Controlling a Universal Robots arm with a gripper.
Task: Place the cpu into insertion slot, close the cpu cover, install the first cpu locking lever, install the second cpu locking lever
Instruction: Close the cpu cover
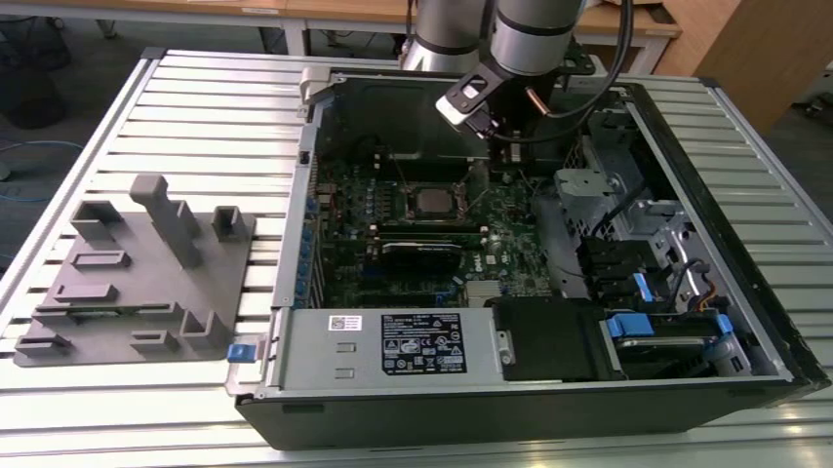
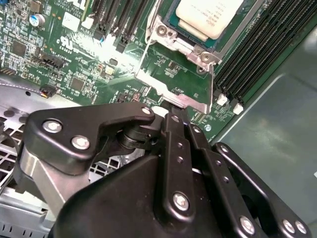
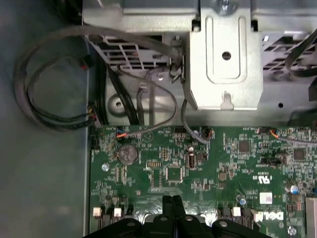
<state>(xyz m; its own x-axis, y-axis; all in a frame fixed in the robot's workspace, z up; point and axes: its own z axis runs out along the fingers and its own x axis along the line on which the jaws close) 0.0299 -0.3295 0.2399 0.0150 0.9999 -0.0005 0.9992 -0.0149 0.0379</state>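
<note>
The end effector [image 2: 171,117] has its black fingers [image 2: 174,148] drawn together, clenched, with the tips against the free edge of the cpu cover [image 2: 168,92]. Whether that thin edge is pinched between them cannot be told. The cover stands lifted off the insertion slot [image 2: 184,45], and green board shows through its square cutout. Just beyond it the cpu [image 2: 208,15] lies flat in the slot, silver-grey top up. Long black memory slots [image 2: 257,49] run beside the slot.

In the first wrist view the fingertips meet above the motherboard [image 3: 198,168], near a coin cell battery [image 3: 127,153].

In the exterior view the arm reaches into an open computer case [image 1: 547,414] on a slatted worktop [image 1: 195,97]. A grey fixture block [image 1: 131,283] sits to the exterior view's left.
</note>
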